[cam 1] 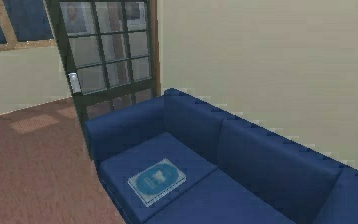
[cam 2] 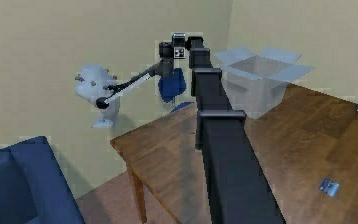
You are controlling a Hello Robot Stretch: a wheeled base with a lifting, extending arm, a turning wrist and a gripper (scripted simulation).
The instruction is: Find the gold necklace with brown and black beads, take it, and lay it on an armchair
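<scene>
Arm (cam 2: 222, 140) reaches over the table (cam 2: 157, 150), maybe to bring the jaws near a pale white thing (cam 2: 170, 88); their grip I cannot tell.

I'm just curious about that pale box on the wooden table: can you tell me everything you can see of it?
The box is pale grey-white and looks like cardboard. Its top is open, with the flaps folded outward on all sides. It stands upright and square on the far part of the brown wooden table, resting on its base, close to the cream wall behind it. What lies inside cannot be made out. The robot's dark arm runs past its left side in the picture.
</scene>
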